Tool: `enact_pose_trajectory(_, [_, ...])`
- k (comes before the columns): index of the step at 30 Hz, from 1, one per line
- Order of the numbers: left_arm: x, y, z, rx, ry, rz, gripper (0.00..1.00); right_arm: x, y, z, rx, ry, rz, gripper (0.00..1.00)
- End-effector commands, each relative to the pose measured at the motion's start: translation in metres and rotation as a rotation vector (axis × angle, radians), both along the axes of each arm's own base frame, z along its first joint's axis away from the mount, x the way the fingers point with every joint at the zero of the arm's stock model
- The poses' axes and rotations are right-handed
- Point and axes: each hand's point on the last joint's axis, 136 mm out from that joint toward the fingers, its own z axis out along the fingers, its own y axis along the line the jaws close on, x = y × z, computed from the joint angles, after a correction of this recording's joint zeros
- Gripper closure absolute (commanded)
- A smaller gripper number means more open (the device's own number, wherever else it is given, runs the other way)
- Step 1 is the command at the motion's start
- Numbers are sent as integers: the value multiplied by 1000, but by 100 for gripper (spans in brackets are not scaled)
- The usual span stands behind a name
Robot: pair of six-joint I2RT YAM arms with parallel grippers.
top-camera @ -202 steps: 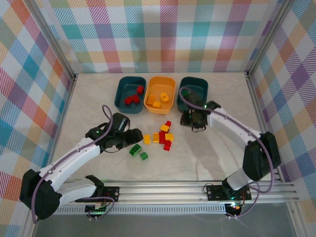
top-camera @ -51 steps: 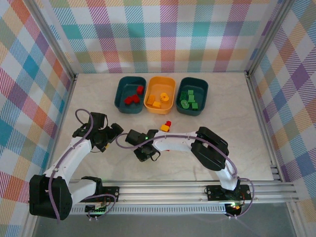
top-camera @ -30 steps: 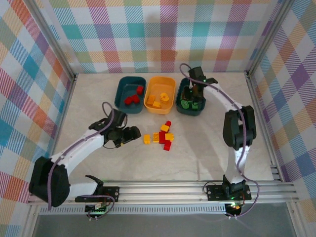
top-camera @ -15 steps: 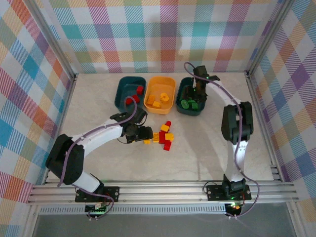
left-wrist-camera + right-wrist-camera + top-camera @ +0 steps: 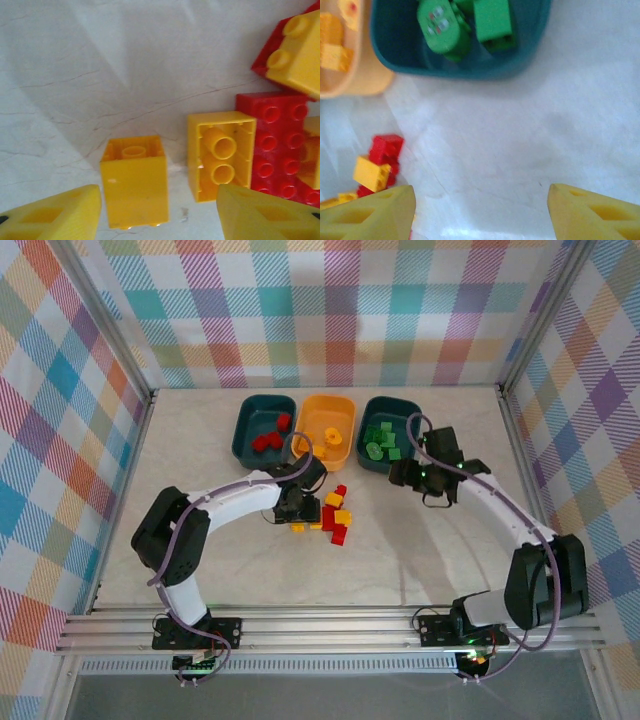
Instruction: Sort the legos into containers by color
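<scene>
Three containers stand in a row at the back: a teal tub [image 5: 250, 440] with red legos, an orange tub [image 5: 345, 420] with yellow ones, and a teal tub [image 5: 405, 405] with green legos [image 5: 440, 27]. Loose red and yellow legos [image 5: 335, 517] lie in front of them. My left gripper [image 5: 298, 510] is open over the pile's left end. Its fingertips [image 5: 55, 215] straddle a yellow brick [image 5: 134, 182], with a clear gap only on the right. My right gripper [image 5: 403, 475] hangs open and empty just in front of the green tub [image 5: 470, 75].
An upside-down yellow brick [image 5: 220, 155] and a red brick [image 5: 277, 150] lie right of the straddled one. A yellow brick on red [image 5: 295, 55] is beyond them. Bare table [image 5: 520, 150] lies under the right gripper. Checked walls enclose the table.
The left gripper has moved right to the pile, come down over the yellow brick and narrowed its jaws. The right gripper has opened over the green tub and drawn back from it.
</scene>
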Motion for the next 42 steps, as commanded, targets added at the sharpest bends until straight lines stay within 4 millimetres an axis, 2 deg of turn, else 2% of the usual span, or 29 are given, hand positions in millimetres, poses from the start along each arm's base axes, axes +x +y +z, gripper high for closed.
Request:
enact_pose_trajectory(1, [-3,16,1,77,-17,9,39,-15,-6,1,-8,-14,-16,30])
enact_pose_trajectory(5, [-5,12,-9,66,11,-3,42,-24,-9,-2,-11,-9,-19,30])
enact_pose_trajectory(8, [-6,6,-21,59,41,-8,47,-23,-10,0,-14,-16,-29,30])
enact_pose_trajectory(14, [-7,7,-34,82,56,-14,52,-22,-11,-1,-4,-35,-48,30])
enact_pose_trajectory(17, [-7,8,-39,93,66,-20,60,-24,-12,-2,-5,-32,-51,30])
enact_pose_trajectory(21, [-4,9,-34,105,52,-26,71,-27,-13,-2,-6,-35,-50,30])
enact_pose_trajectory(24, [5,7,-16,115,14,-44,75,-28,-12,-1,4,-36,-49,30])
enact_pose_trajectory(28, [33,-3,25,97,-75,-65,77,-31,-8,-3,29,-25,-43,30])
enact_pose_trajectory(30, [56,-8,47,68,-120,-57,77,-32,-6,-5,50,-23,-43,30])
enact_pose_trajectory(34, [107,-12,75,21,-173,-17,77,-34,-1,-5,93,-24,-45,30])
enact_pose_trajectory(39, [171,-22,79,-49,-205,17,75,-32,1,-2,107,-40,-44,30])
enact_pose_trajectory(42, [203,-35,64,-104,-194,21,74,-27,0,-2,95,-52,-48,30])
